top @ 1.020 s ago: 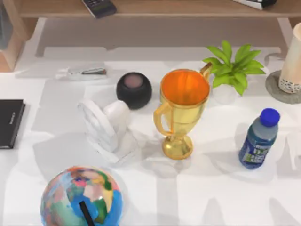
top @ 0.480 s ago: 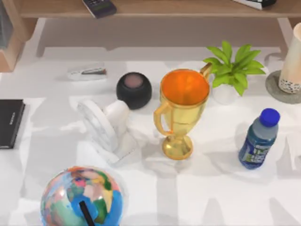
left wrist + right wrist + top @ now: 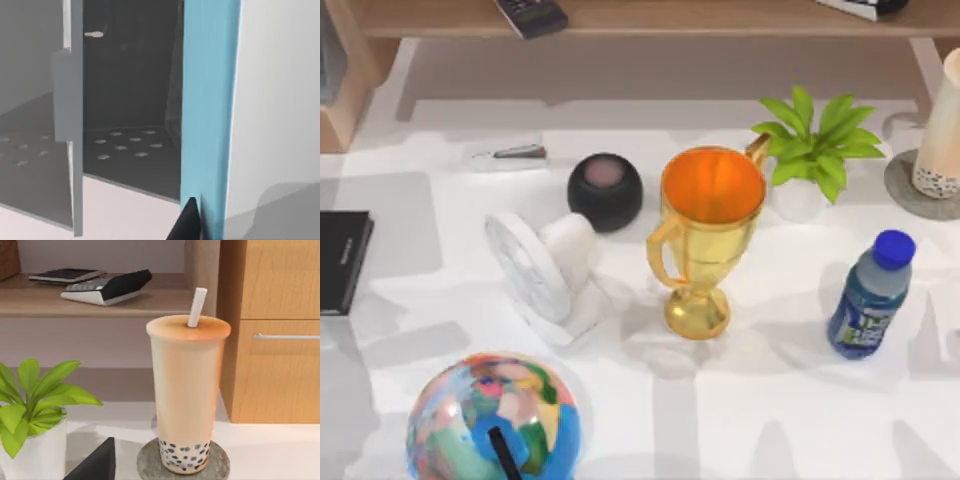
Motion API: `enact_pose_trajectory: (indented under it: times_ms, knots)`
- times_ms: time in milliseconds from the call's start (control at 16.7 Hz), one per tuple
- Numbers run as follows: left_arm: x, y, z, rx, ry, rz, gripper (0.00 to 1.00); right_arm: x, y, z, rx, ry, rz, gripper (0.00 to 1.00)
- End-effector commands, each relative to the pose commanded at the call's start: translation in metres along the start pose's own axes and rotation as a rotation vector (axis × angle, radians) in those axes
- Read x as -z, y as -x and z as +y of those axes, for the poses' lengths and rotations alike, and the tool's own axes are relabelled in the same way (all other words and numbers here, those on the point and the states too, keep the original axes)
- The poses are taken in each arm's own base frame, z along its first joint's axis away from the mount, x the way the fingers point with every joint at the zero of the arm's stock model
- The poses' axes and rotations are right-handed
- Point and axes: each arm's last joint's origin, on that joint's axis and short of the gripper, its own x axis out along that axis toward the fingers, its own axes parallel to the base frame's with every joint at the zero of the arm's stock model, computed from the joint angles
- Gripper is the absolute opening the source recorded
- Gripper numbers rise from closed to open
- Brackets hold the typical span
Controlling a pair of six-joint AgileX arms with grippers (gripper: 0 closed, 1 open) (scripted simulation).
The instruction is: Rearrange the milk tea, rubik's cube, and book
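Standing: one milk tea [image 3: 186,400], one bottle [image 3: 870,296].

Left gripper [image 3: 189,224]: a narrow dark tip of it is poking into the left wrist view and tapering to a point. The left wrist is holding its camera roughly upright and close in.

Right gripper [image 3: 96,464]: a dark wedge-shaped tip of it is showing in the right wrist view, slanting up to a point. The right wrist is sitting low and level, and its camera is looking straight ahead rather than down.
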Motion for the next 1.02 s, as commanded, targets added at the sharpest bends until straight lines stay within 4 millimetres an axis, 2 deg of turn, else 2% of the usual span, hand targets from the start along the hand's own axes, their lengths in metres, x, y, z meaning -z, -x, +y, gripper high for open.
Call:
enact_pose_trajectory:
  times_ms: [180,360,600,660,1020]
  knots:
    - [-0.014,0.008,-0.052,0.145,-0.086,-0.039,0.00,0.000,0.000,0.000,0.000,0.000,0.000,1.00]
    - [-0.023,0.016,-0.079,0.230,-0.111,-0.072,0.00,0.000,0.000,0.000,0.000,0.000,0.000,1.00]
    - [-0.024,0.017,-0.081,0.235,-0.112,-0.074,0.00,0.000,0.000,0.000,0.000,0.000,0.000,1.00]
    - [-0.022,0.016,-0.075,0.214,-0.121,-0.067,0.00,0.000,0.000,0.000,0.000,0.000,0.000,1.00]
    - [-0.024,0.012,-0.081,0.235,-0.112,-0.074,0.00,0.000,0.000,0.000,0.000,0.000,0.000,1.00]
